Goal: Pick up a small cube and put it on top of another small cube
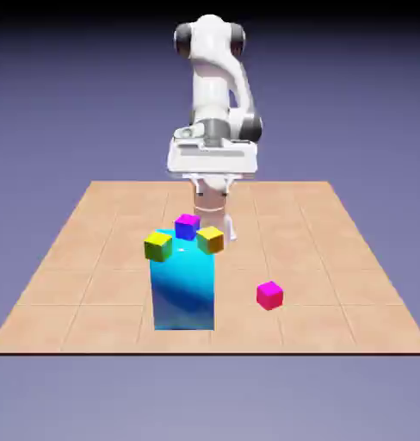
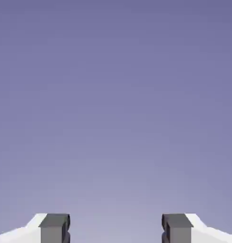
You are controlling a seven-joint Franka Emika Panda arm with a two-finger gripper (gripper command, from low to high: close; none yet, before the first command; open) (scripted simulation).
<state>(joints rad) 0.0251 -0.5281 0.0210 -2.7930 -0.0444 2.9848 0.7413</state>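
Green-yellow cube [image 1: 157, 246], blue-purple cube [image 1: 187, 226] and orange-yellow cube [image 1: 210, 239] atop tall cyan block [image 1: 183, 288] below and in front of fingers, pink cube [image 1: 269, 295] on table [image 1: 334, 258], well clear of fingers, gripper [image 2: 115, 228] spread wide, gripping nothing, only backdrop between fingertips [image 2: 54, 227].

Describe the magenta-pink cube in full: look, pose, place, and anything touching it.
The small magenta-pink cube is a plain, solid-coloured block with no markings, its top face lighter than its sides. It rests flat on the tiled wooden table, turned slightly so a corner faces the camera. It sits alone toward the exterior view's right of the tall cyan-blue block, apart from it. Nothing touches it but the table. The hand view does not show it.
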